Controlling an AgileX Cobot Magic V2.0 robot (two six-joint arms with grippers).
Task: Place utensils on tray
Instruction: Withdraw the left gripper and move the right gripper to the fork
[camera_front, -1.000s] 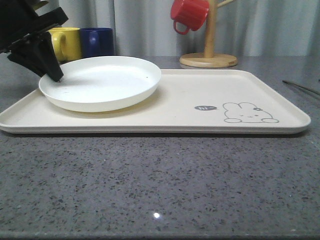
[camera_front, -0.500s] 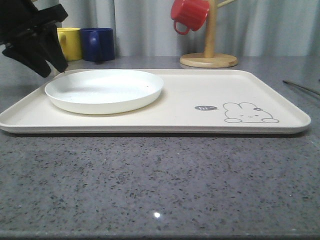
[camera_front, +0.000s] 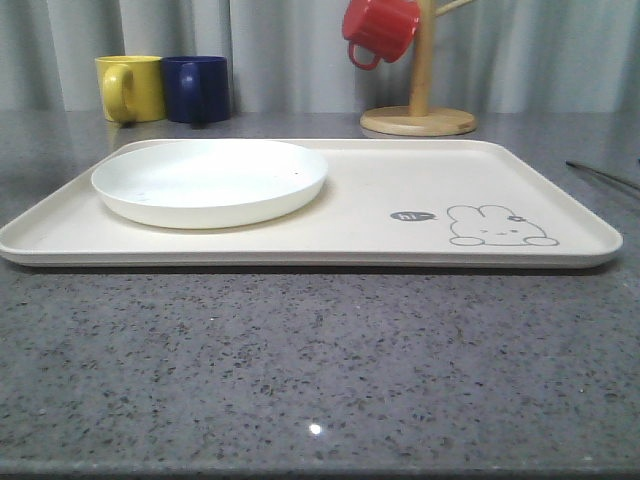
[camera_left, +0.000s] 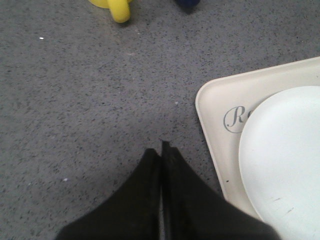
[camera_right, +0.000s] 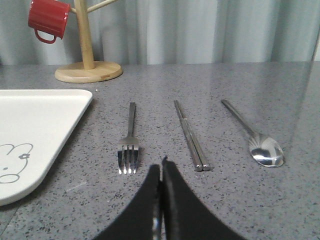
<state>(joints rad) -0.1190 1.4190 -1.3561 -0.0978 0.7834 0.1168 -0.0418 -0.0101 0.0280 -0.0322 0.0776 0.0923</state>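
Note:
The white plate lies flat on the left half of the cream tray. In the left wrist view the plate and the tray's corner lie beside my left gripper, which is shut and empty over bare table. My right gripper is shut with nothing in it, hovering over the table just short of the fork and the knife. The spoon lies beyond the knife. All three utensils rest on the grey table beside the tray's edge.
A yellow mug and a blue mug stand behind the tray on the left. A wooden mug stand with a red mug hung on it rises at the back. A thin utensil end shows at the far right.
My left gripper let go of the plate, which settled flat on the tray, then drew back to the left and left the front view.

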